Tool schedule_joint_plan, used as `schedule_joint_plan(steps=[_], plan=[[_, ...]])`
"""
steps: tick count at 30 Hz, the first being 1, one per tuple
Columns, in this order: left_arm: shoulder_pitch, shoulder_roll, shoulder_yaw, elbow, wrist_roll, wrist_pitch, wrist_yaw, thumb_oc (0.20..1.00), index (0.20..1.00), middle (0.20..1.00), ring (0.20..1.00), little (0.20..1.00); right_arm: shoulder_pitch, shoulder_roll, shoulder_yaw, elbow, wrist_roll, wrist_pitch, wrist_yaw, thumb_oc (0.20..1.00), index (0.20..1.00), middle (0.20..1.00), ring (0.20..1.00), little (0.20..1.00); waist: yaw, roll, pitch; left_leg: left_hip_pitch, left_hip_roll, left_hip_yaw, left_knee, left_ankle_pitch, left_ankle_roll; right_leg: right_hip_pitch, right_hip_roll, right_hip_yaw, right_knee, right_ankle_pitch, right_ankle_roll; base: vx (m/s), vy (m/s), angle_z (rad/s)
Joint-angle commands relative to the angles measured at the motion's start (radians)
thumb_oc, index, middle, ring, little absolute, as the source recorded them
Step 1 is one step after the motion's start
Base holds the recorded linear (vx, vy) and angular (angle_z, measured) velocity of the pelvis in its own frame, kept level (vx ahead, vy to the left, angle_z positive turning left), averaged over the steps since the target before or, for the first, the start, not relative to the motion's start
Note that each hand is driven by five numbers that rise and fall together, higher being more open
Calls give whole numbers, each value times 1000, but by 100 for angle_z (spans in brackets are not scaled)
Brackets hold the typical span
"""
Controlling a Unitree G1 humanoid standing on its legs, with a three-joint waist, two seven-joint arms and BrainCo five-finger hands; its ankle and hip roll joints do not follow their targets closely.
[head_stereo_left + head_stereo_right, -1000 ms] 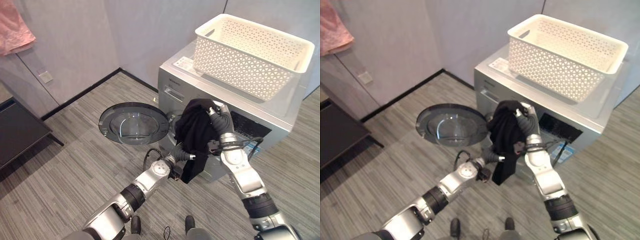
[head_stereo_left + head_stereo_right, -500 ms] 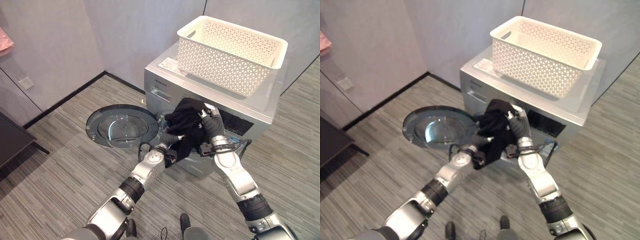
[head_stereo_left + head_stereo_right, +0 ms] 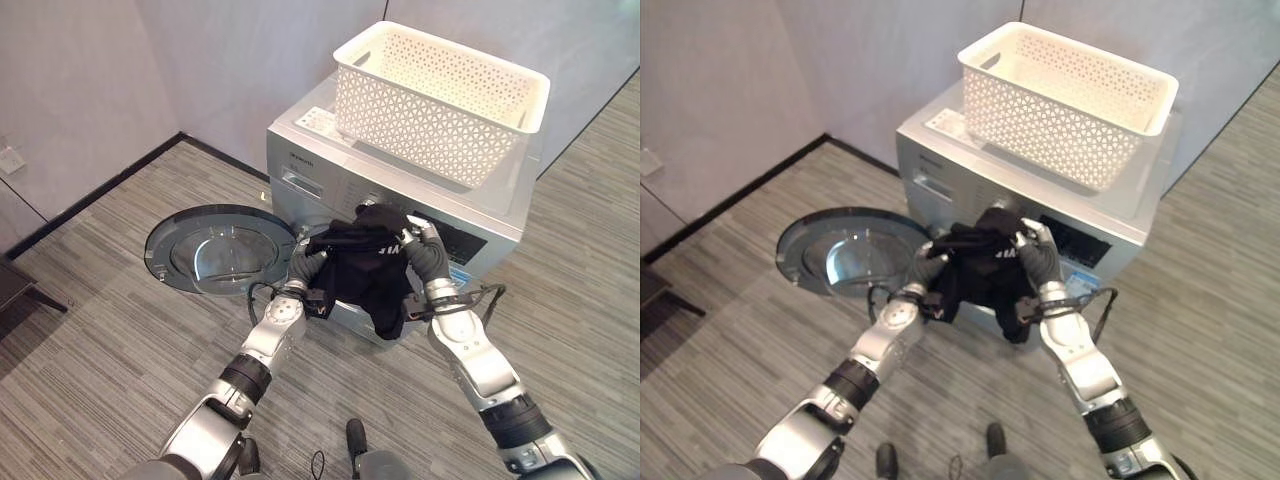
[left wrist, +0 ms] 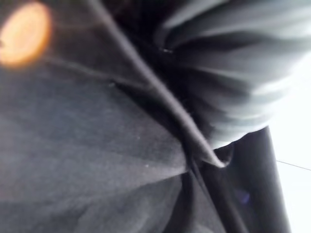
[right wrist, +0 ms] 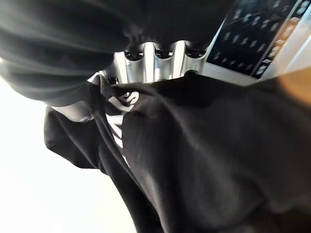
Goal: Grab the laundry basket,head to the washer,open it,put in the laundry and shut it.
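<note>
So far: white laundry basket (image 3: 440, 105) set on top of washer (image 3: 330, 150), round door (image 3: 222, 250) swung open. We grip black garment (image 3: 368, 265) with both hands, right hand (image 3: 425, 250) clenched on its upper edge, left hand (image 3: 306, 268) at its other side, fingers hidden in cloth. Left: push garment into drum behind it, shut door.

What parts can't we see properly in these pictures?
- The washer's round opening: in the eye views the black cloth garment hangs in front of it.
- The left hand: its fingers are buried in the garment in the eye views, and blurred dark folds cover them in its wrist view.
- Inside the white plastic lattice basket on the silver washer: its near wall hides the bottom.
</note>
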Motion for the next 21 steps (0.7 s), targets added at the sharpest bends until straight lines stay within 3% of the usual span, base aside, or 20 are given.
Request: schedule_joint_plan(steps=[1, 5, 6, 7, 21], plan=[[-110, -13, 31, 62, 3, -82, 21, 200, 200, 200, 200, 200, -52, -51, -36, 0, 15, -82, 14, 310, 310, 310, 310, 310, 20, -2, 6, 105, 30, 26, 7, -166, -6, -7, -41, -78, 9, -62, 35, -44, -24, -18], [-134, -27, 42, 108, -11, -88, 29, 200, 200, 200, 200, 200, -92, -44, -12, 75, 42, -80, 12, 517, 517, 517, 517, 517, 16, -8, 11, 93, 30, 44, 7, -162, -8, -36, -39, -58, 9, -50, 42, -43, -15, -16], [-145, -31, 51, 123, -18, -93, 35, 200, 200, 200, 200, 200, -104, -40, -2, 89, 51, -79, 16, 677, 677, 677, 677, 677, 13, -11, 13, 86, 30, 54, 7, -161, -9, -52, -38, -48, 9, -45, 45, -40, -14, -27], [-151, -33, 55, 132, -20, -96, 40, 200, 200, 200, 200, 200, -108, -40, 1, 95, 51, -79, 18, 1000, 1000, 1000, 1000, 1000, 11, -11, 14, 82, 30, 58, 7, -159, -10, -59, -39, -44, 9, -42, 47, -40, -14, -22], [-139, -60, 86, 192, -66, -123, 37, 200, 200, 200, 200, 200, -49, -67, 0, 171, 32, -79, 58, 1000, 1000, 1000, 1000, 1000, -5, -17, 33, 74, 26, 80, 7, -156, -9, -90, -41, -31, 9, -30, 51, -7, -2, -7]])
